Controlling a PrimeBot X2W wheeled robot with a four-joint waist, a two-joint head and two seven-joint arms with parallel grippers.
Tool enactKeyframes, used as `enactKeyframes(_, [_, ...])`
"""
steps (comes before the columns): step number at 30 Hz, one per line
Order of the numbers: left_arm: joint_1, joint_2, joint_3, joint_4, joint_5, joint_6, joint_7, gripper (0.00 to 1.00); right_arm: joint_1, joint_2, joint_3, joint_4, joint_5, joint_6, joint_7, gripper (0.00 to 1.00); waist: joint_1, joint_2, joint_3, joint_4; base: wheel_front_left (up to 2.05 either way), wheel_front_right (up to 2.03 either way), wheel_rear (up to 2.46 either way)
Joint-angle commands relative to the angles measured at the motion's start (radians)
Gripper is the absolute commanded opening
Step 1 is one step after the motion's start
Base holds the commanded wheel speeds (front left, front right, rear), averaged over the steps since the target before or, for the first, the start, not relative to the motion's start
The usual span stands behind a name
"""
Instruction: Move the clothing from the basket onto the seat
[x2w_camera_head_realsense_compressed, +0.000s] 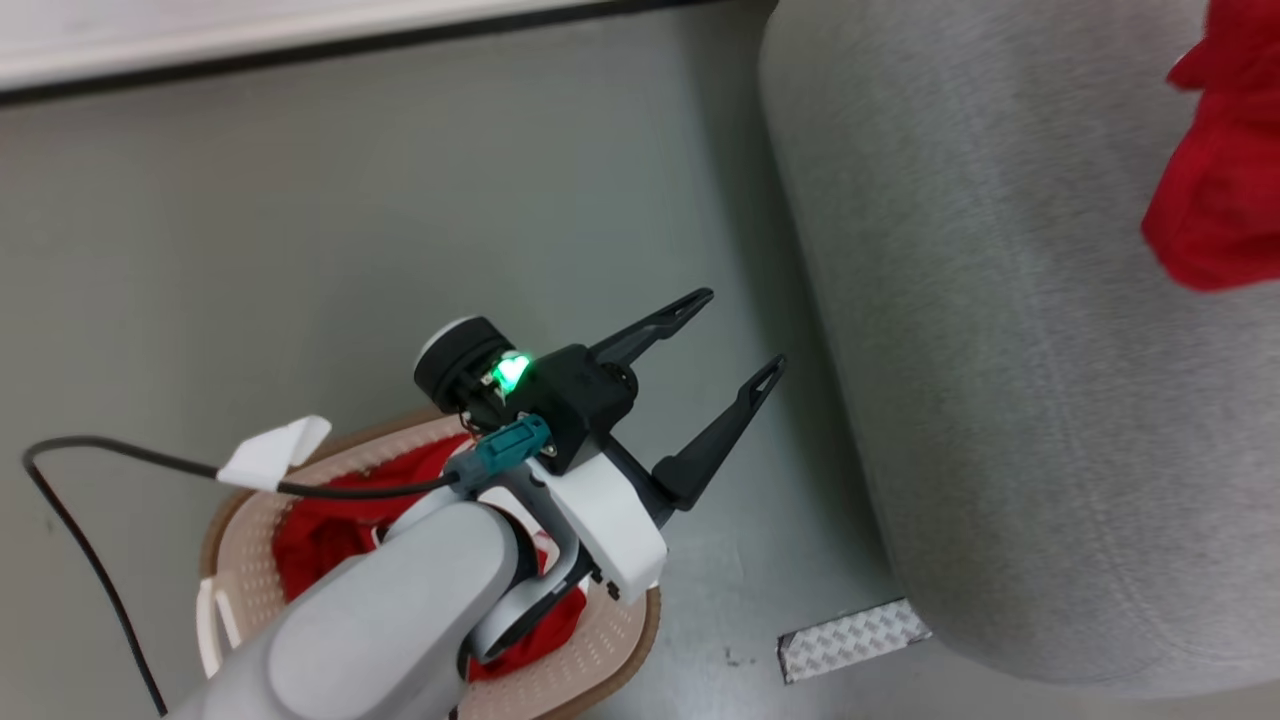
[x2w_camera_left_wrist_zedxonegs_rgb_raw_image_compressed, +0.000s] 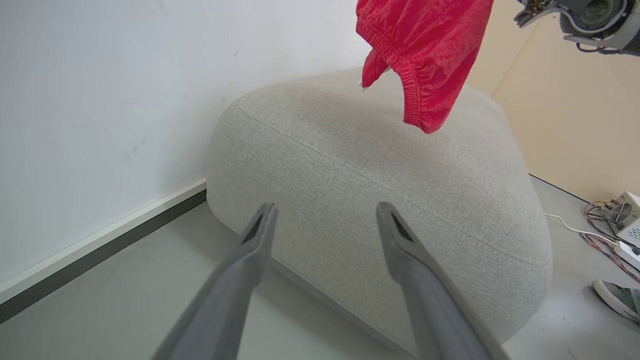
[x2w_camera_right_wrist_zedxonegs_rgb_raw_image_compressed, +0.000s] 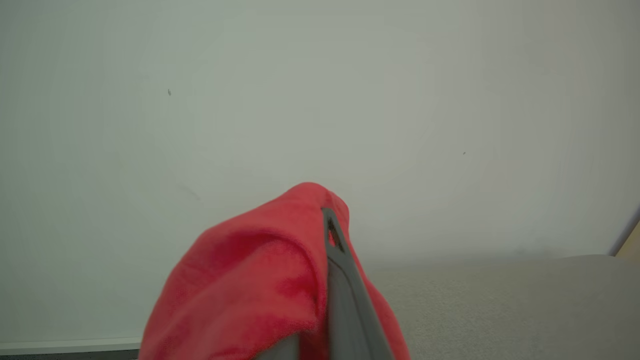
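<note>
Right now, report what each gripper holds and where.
Right gripper pinches a bunched fold of the red garment, elastic hem hanging free. Left gripper: open, empty.

1. A plain red garment (x2w_camera_left_wrist_zedxonegs_rgb_raw_image_compressed: 425, 55) with an elastic-gathered hem hangs bunched in the air over the seat (x2w_camera_left_wrist_zedxonegs_rgb_raw_image_compressed: 375, 190).
2. More red clothing (x2w_camera_head_realsense_compressed: 330, 530) lies crumpled inside the basket (x2w_camera_head_realsense_compressed: 240, 540), a cream perforated tub with a brown rim. It stands on the floor (x2w_camera_head_realsense_compressed: 300, 250) near the seat.
3. The seat is large, grey, fabric-covered and rounded, with a stitched seam.

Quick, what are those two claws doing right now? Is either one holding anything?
Left gripper: open, holding nothing.
Right gripper: closed on the red garment, which hangs over the seat.
</note>
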Motion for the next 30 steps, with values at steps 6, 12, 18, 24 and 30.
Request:
enactKeyframes(6, [-0.036,0.010,0.008,-0.016,0.018,0.006,0.000,1.00,-0.072,-0.040,0.027,0.152,0.041,-0.003,-0.002,0.00,-0.0002,0.0000,0.105,0.079,0.00,0.00,0.00])
enactKeyframes(12, [-0.030,0.013,0.009,-0.010,0.011,0.009,-0.012,1.00,-0.113,-0.057,0.137,0.307,0.089,-0.003,0.039,0.00,-0.0002,0.0000,0.109,0.089,0.00,0.00,0.00])
enactKeyframes(18, [-0.025,0.007,0.010,0.001,-0.002,0.013,-0.025,1.00,-0.138,-0.077,0.268,0.386,0.143,-0.003,0.173,0.00,-0.0002,0.0000,0.094,0.090,0.00,0.00,0.00])
enactKeyframes(24, [-0.017,0.001,0.013,0.015,-0.014,0.016,-0.039,1.00,-0.155,-0.090,0.338,0.431,0.190,-0.003,0.202,1.00,-0.0002,0.0000,0.062,0.085,0.00,0.00,0.00])
enactKeyframes(30, [0.014,-0.011,0.011,0.050,-0.030,0.014,-0.077,1.00,-0.139,-0.102,0.418,0.454,0.209,-0.003,0.213,1.00,-0.0002,0.0000,-0.016,0.078,0.00,0.00,0.00])
